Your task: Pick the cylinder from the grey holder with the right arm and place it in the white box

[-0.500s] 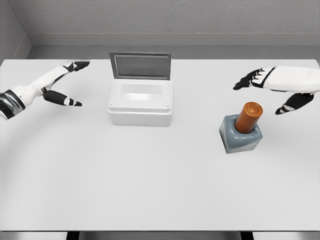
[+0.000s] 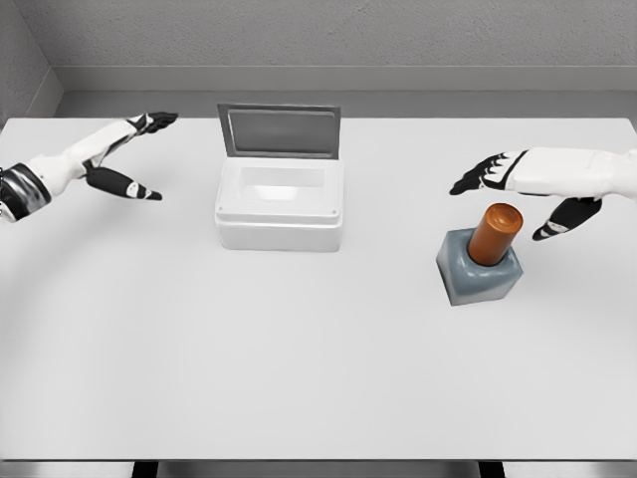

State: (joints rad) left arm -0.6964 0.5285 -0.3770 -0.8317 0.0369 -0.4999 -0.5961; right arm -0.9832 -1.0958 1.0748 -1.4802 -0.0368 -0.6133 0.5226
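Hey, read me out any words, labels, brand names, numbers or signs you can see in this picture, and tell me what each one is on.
None: no text, number or sign is readable anywhere.
The white box and its open lid are blank.
The orange cylinder and the grey holder carry no label.
The table, the left hand and the right hand show no markings either.

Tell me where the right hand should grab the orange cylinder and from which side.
Probably grip the orange cylinder on its exposed upper half, closing fingers around its round sides from the right, where the open right hand hovers. Its lower end sits in the grey holder, tilted, so only the top part is free.
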